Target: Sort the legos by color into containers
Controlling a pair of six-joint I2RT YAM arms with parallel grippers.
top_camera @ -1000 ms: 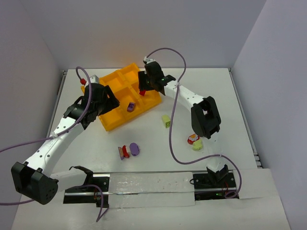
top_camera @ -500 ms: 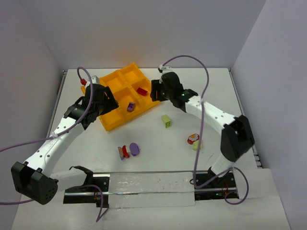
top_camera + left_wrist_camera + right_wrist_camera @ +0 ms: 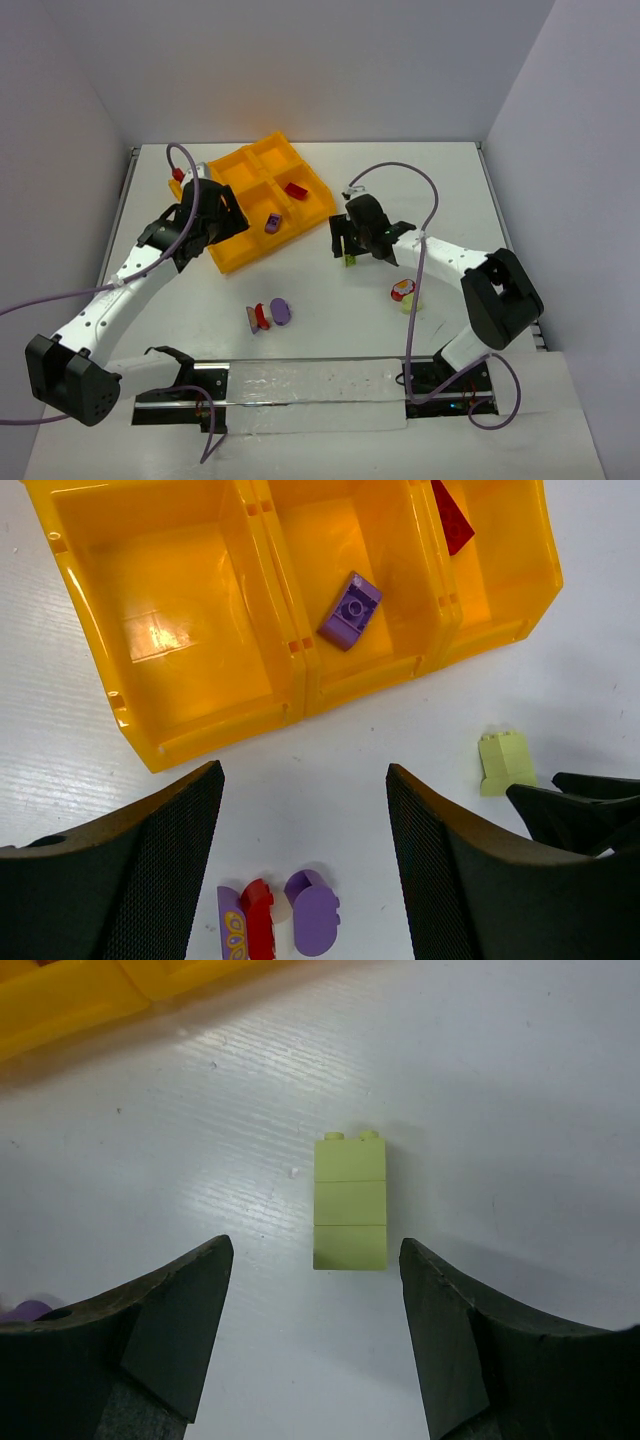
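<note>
Flanking white table (image 3: 330,295), pale grey walls (image 3: 300,60).

Left end effector (image 3: 302,805), right end effector (image 3: 316,1260) — jaws apart.

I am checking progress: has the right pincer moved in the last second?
Yes. The right pincer left the orange tray, moving toward the near side and right, and hangs open above the yellow-green brick.

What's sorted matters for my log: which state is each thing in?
Left gripper: open, empty.
Right gripper: open, over yellow-green brick.
Yellow-green brick: on table, unsorted.
Red brick: in tray cell.
Purple brick: in another cell.
Red-purple cluster: separate pieces, on table.
Red-green cluster: on table, unsorted.
</note>
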